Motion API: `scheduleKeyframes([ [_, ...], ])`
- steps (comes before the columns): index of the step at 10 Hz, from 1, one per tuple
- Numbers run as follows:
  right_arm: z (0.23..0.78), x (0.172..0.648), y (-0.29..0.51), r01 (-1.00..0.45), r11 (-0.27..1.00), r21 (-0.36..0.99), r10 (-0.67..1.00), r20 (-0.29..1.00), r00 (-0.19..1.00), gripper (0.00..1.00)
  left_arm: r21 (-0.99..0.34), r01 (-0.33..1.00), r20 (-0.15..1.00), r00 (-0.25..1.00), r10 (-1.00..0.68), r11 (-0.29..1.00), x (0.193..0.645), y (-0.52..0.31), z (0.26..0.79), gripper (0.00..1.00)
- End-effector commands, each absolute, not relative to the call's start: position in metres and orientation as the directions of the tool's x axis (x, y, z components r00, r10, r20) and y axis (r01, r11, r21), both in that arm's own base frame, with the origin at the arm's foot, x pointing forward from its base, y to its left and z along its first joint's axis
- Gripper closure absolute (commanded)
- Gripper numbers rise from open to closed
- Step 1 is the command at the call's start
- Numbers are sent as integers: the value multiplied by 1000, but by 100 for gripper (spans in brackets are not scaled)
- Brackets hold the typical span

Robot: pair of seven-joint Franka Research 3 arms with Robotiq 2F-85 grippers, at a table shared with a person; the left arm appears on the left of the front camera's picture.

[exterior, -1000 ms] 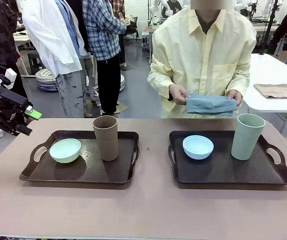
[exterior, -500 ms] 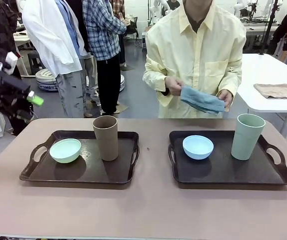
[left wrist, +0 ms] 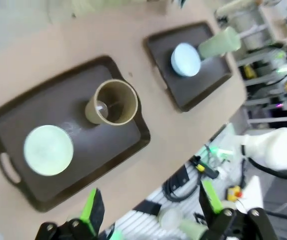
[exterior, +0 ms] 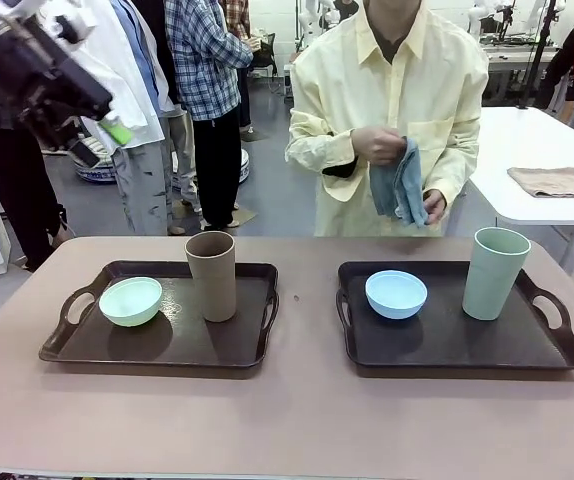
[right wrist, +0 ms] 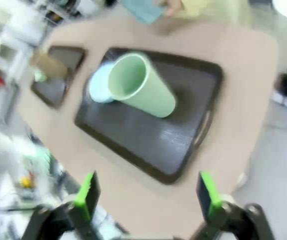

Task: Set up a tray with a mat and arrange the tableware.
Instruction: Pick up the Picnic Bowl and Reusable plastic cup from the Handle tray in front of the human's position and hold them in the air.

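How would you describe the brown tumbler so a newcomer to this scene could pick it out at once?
Two dark trays sit side by side on the tan table; take the left tray, on the robot's left. On it, the brown tumbler stands upright beside a mint green bowl. It alone is tall and brown; the pale green tumbler stands on the right tray.

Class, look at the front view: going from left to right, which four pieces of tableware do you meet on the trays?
mint bowl → brown tumbler → blue bowl → pale green tumbler
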State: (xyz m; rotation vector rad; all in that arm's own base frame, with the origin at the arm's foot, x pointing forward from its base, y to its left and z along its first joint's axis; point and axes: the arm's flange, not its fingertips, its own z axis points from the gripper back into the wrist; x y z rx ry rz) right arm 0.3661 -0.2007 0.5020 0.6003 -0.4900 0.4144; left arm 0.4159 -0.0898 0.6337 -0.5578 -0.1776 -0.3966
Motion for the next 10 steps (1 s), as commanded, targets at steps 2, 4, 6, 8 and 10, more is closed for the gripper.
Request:
scheduleKeyframes([
  [2, 519, 389, -198, -799, 503, 329, 444, 695, 566, 0, -393, 389, 166, 921, -352, 833, 453, -153, 647, 0],
  [4, 523, 400, -178, -865, 406, 294, 523, 702, 484, 0, -359, 371, 123, 929, -350, 856, 473, -204, 646, 0],
  [6, 511, 407, -172, -897, 328, 297, 631, 638, 442, 0, -375, 343, 78, 938, -339, 862, 496, -246, 635, 0],
  [8, 504, 412, -172, -923, 238, 303, 657, 650, 383, 0, -386, 308, 51, 948, -314, 869, 518, -283, 620, 0],
  [10, 501, 414, -176, -910, 258, 326, 610, 675, 415, 0, -444, 310, 87, 949, -304, 840, 520, -294, 614, 0],
])
